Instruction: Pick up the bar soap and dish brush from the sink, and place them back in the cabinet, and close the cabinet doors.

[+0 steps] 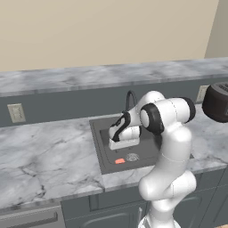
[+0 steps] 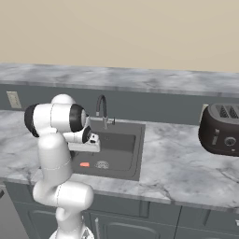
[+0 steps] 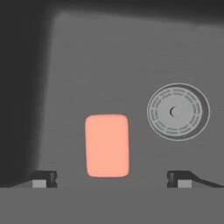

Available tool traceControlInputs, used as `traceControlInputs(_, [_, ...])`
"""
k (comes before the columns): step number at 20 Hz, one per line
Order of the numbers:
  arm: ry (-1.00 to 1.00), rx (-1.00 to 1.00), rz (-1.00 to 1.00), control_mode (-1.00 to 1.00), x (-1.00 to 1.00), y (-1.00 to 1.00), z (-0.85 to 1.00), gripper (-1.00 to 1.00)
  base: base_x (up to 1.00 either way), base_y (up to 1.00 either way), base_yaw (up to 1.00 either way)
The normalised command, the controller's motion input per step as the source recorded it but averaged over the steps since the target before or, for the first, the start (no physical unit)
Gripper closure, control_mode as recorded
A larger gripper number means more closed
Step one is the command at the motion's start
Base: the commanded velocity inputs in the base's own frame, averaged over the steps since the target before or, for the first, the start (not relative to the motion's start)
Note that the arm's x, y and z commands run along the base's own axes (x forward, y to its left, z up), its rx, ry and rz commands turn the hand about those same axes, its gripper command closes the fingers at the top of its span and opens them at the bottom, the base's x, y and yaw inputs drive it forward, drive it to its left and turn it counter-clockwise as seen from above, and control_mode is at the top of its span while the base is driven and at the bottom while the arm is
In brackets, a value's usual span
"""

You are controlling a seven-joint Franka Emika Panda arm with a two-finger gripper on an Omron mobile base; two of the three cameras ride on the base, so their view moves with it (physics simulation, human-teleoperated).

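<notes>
We see the bar soap (image 3: pixel 107 145) lying flat on the sink (image 3: pixel 131 57) floor beside the round drain (image 3: pixel 178 112), untouched. Above it our gripper (image 3: pixel 111 178) hangs with jaws wide open, holding nothing. The toaster (image 1: pixel 217 102) on the marble worktop (image 1: pixel 44 151) is cut off at the frame edge.

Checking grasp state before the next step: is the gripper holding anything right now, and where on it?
Nothing is held. The gripper is open above the sink floor, fingertips wide apart, with the bar soap lying flat between them, untouched, beside the drain.
</notes>
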Motion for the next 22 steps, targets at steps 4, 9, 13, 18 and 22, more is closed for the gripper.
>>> traceControlInputs(4, [0.00,0.00,0.00,-1.00,0.08,0.00,-0.24,-1.00,0.00,0.00,0.00])
traceControlInputs(9, [0.00,0.00,0.00,-1.00,0.09,0.00,-0.24,-1.00,0.00,0.00,0.00])
traceControlInputs(13, [0.00,0.00,0.00,-1.00,0.04,0.00,-0.22,-1.00,0.00,0.00,0.00])
traceControlInputs(18, [0.00,0.00,0.00,-1.00,0.03,0.00,-0.22,-1.00,0.00,0.00,0.00])
traceControlInputs(22, [0.00,0.00,0.00,-1.00,0.00,0.01,-0.21,-1.00,0.00,0.00,0.00])
